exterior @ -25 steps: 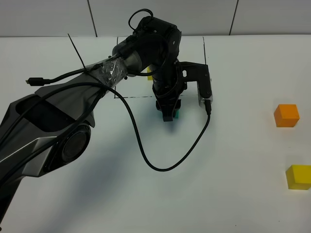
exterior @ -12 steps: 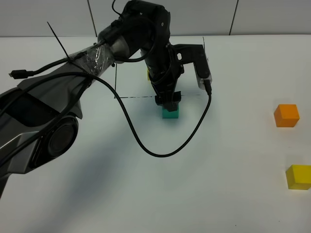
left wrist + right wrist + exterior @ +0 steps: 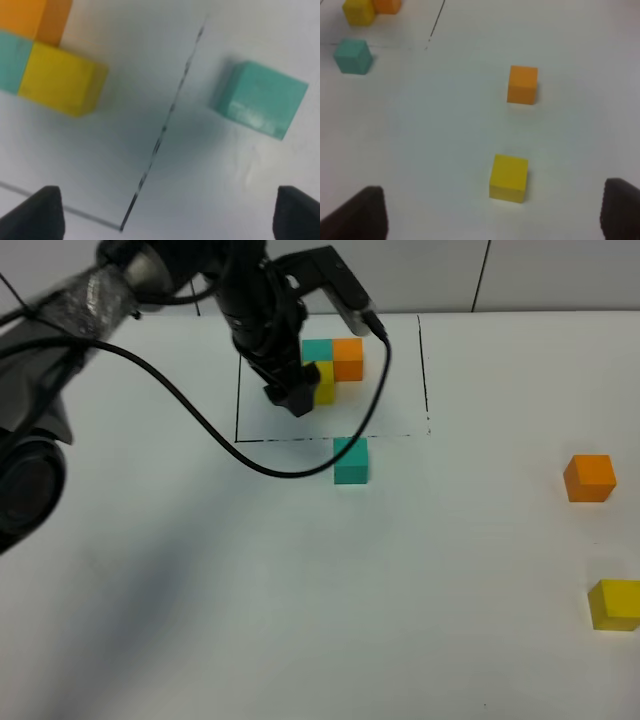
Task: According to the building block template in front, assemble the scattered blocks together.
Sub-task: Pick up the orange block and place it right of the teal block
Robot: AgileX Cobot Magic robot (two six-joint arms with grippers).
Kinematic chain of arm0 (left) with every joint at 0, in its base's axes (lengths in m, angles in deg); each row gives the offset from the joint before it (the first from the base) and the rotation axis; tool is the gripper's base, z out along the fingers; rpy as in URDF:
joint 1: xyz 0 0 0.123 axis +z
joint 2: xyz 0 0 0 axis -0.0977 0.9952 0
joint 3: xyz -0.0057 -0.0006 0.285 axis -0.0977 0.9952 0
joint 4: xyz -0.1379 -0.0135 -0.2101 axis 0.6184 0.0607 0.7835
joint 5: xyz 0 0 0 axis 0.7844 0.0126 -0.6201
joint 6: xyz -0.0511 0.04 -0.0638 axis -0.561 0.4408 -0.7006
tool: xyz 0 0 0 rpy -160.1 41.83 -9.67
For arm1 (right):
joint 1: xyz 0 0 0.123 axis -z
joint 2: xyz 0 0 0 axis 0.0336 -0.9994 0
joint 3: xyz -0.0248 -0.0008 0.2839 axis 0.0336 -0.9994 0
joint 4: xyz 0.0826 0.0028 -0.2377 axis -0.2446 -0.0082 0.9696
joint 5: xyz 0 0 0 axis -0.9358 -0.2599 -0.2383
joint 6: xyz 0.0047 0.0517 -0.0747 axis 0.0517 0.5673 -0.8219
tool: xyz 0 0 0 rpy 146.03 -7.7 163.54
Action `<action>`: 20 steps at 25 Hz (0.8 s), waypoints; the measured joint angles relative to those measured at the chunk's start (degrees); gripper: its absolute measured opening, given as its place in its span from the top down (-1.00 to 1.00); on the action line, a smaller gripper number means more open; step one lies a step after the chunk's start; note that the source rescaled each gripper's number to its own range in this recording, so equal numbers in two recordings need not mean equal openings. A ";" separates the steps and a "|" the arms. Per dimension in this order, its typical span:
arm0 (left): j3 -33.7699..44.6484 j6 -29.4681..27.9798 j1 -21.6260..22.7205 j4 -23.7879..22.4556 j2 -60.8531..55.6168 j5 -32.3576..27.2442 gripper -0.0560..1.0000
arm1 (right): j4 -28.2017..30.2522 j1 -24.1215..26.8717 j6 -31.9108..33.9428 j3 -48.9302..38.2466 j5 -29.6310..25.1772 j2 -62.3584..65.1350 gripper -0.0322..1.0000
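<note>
White worktop (image 3: 200, 590). The building block template (image 3: 333, 365) sits at the far side: teal, orange and yellow cubes joined in an L inside a thin black-lined rectangle (image 3: 238, 390). A loose teal cube (image 3: 351, 460) lies just outside the rectangle's near line, close to it but apart from it in the left wrist view, and square on the worktop. A loose orange cube (image 3: 589, 478) and a loose yellow cube (image 3: 614, 603) lie well apart from it, far over on the right side, orange the farther back of the two. The left end effector (image 3: 288, 397) hangs over the rectangle, beside the template's yellow cube; its fingers stand wide apart with nothing between them. A black cable (image 3: 200, 410) loops down from that arm. The right end effector (image 3: 491, 212) is raised off to the side, facing the orange and yellow cubes at a slant, fingers spread and empty.
</note>
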 joint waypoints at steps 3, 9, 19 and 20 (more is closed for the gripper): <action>8.14 -3.02 5.00 -0.14 -6.00 3.78 -0.86 | 0.00 0.00 -0.04 0.00 0.00 0.00 -0.48; 28.93 -5.99 15.15 -0.14 -20.50 15.91 -0.86 | 0.00 0.00 -0.04 0.00 0.00 0.00 -0.48; 52.05 -19.05 26.52 -7.73 -46.91 20.77 -0.86 | 0.00 0.00 0.01 0.00 0.00 0.00 -0.48; 53.89 -21.01 26.51 -9.38 -50.64 20.97 -0.86 | 0.00 0.00 0.01 0.00 0.00 0.00 -0.48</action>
